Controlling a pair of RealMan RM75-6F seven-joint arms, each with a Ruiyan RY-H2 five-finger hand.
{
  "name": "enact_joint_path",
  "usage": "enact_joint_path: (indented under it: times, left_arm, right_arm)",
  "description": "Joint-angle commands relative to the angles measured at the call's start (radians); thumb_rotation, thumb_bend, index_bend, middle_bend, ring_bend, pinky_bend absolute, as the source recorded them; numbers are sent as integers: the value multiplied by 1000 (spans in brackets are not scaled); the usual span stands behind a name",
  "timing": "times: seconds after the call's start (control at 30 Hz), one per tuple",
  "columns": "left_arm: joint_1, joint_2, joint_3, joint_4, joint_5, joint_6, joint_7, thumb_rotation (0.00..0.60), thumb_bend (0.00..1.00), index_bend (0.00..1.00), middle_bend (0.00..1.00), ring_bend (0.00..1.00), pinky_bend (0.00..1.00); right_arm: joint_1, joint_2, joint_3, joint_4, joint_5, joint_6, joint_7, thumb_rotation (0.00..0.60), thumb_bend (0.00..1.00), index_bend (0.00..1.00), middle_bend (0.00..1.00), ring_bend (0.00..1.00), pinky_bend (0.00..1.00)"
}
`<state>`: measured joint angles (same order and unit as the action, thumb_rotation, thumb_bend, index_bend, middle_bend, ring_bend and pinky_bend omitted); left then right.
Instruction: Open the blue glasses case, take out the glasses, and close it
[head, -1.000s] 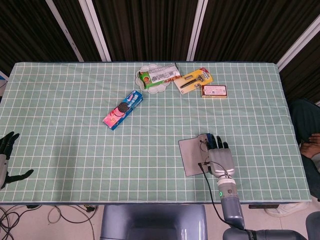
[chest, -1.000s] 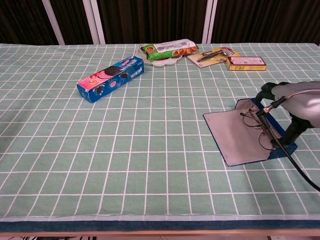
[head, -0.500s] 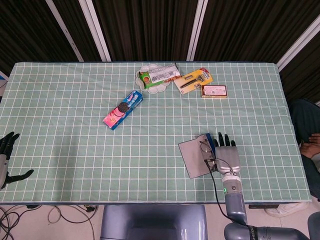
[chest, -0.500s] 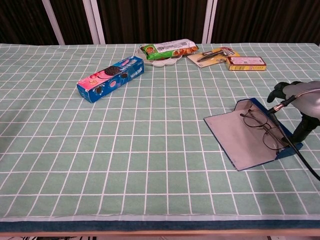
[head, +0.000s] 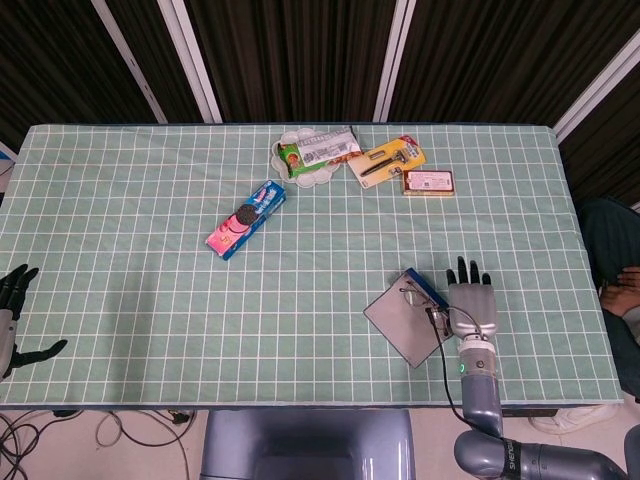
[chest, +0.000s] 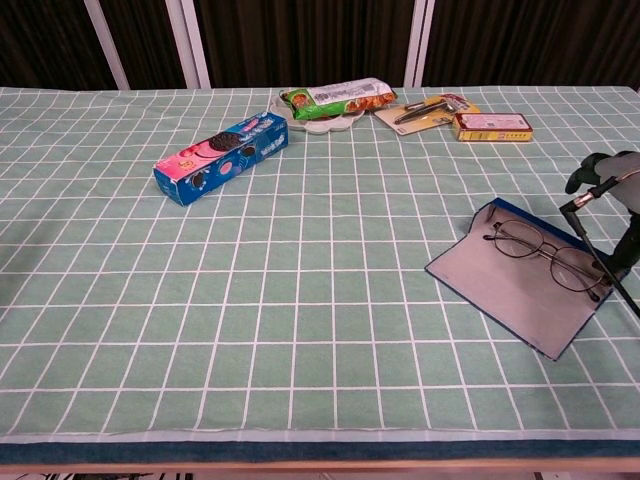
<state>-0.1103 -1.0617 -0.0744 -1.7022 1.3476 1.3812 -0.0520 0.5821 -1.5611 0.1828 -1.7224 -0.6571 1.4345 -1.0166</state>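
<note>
Blue glasses case (head: 405, 322) lies open near the table's front edge, at about 5 o'clock from centre, with the glasses (chest: 545, 256) resting on it.

My right hand (head: 472, 306) sits just beside the case at its 3 o'clock, fingers (head: 461, 271) spread and pointing to 12 o'clock, holding nothing; in the chest view only its edge shows at the right border. My left hand (head: 12, 312) hangs off the table's left edge at 8 o'clock, fingers apart and empty. Well away at 12 o'clock lie a green snack packet (head: 320, 150) on a white plate (head: 297, 172), a carded razor (head: 386, 161) and a small yellow box (head: 429, 182). A blue cookie box (head: 247, 219) sits at 10 o'clock.
</note>
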Motion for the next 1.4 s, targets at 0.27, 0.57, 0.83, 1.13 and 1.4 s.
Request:
enact_joint_path:
  times: [0.27, 0.57, 0.83, 1.13, 1.4]
  left_arm:
    - [0, -2, -3, -2, -10, -1, 7, 600, 26, 0, 0, 0, 0]
    - [0, -3, -6, -3, -19, -3, 12, 600, 26, 0, 0, 0, 0]
    - [-2, -2, -7, -4, -25, -7, 17, 600, 26, 0, 0, 0, 0]
    - [-2, -3, -10, -5, -34, -11, 22, 600, 26, 0, 0, 0, 0]
    - [-1, -3, -13, -6, -42, -10, 22, 600, 26, 0, 0, 0, 0]
  right_arm:
    - [25, 1, 28, 51, 47, -29, -14, 600, 306, 176, 0, 0, 194]
    - [61, -8, 59, 105, 80, -57, -27, 600, 306, 176, 0, 0, 194]
    - [90, -19, 77, 152, 112, -85, -39, 600, 306, 176, 0, 0, 194]
    - [125, -47, 100, 216, 141, -114, -37, 600, 306, 176, 0, 0, 194]
    - [155, -72, 120, 276, 167, -138, -33, 600, 307, 176, 0, 0, 194]
